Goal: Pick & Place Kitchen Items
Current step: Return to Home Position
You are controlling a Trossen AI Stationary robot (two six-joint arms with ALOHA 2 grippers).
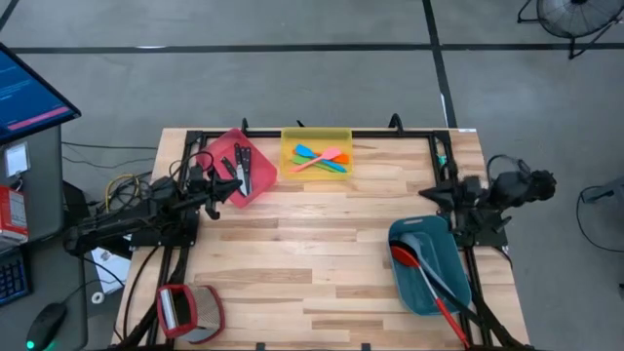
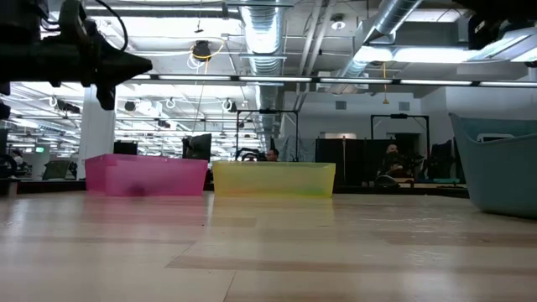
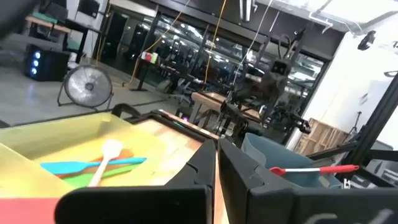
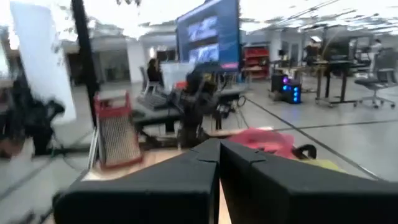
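Black-handled knives (image 1: 242,168) lie in the pink bin (image 1: 237,166) at the far left. Blue, orange and green spatulas (image 1: 320,157) lie in the yellow bin (image 1: 317,153); they also show in the left wrist view (image 3: 93,165). A red spoon (image 1: 419,273) and grey spoons (image 1: 429,255) lie in the teal bin (image 1: 429,265) at the near right. My left gripper (image 1: 231,190) is shut and empty, raised beside the pink bin's near edge. My right gripper (image 1: 425,198) is shut and empty, raised beyond the teal bin's far end.
A red-framed grater (image 1: 187,310) stands at the table's near left corner. In the low view the pink bin (image 2: 147,176), the yellow bin (image 2: 273,179) and the teal bin (image 2: 499,164) stand along the far and right sides, with bare wood in the middle (image 1: 312,253).
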